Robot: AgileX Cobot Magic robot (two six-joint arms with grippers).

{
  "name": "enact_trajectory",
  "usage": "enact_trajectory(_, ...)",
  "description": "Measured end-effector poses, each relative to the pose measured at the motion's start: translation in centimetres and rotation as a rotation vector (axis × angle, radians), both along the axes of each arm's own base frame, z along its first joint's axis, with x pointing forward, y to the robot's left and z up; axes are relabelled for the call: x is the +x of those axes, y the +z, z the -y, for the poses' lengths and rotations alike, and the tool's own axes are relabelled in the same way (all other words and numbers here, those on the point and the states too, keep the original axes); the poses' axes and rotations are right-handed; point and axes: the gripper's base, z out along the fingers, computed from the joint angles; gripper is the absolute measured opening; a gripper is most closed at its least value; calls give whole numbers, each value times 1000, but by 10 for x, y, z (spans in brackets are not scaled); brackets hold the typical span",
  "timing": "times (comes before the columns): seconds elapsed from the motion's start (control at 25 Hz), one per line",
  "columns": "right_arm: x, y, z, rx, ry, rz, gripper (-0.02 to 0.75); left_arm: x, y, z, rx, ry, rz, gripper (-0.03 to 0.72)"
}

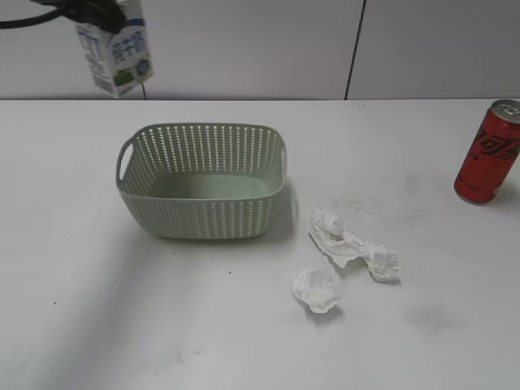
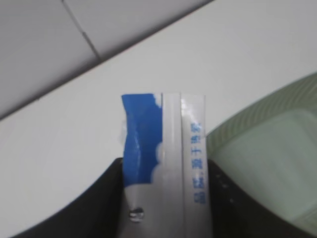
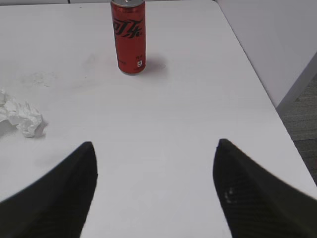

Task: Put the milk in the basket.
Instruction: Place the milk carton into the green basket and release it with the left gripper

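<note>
The milk (image 1: 119,47) is held clamped in the left gripper (image 2: 166,198), raised clear of the table (image 1: 81,284) — the basket (image 1: 203,180) is seen below and to its right. The right gripper (image 3: 154,188) is spread apart over bare tabletop — a red can (image 3: 128,35) stands ahead of it.
</note>
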Motion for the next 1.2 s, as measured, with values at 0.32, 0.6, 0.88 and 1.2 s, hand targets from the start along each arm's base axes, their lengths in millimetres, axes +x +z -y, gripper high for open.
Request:
enact_trajectory(0.32, 0, 0, 0, 0, 0, 0, 584, -27, -55, 55, -20, -102, -4, 321)
enact_trajectory(0.6, 0, 0, 0, 0, 0, 0, 583, -32, -118, 46, 22, -53, -15, 321)
enact_trajectory(0.88, 0, 0, 0, 0, 0, 0, 583, -25, -145, 49, 32, -35, -52, 321)
enact_trajectory(1.2, 0, 0, 0, 0, 0, 0, 583, -25, -127, 50, 21, -47, -45, 627)
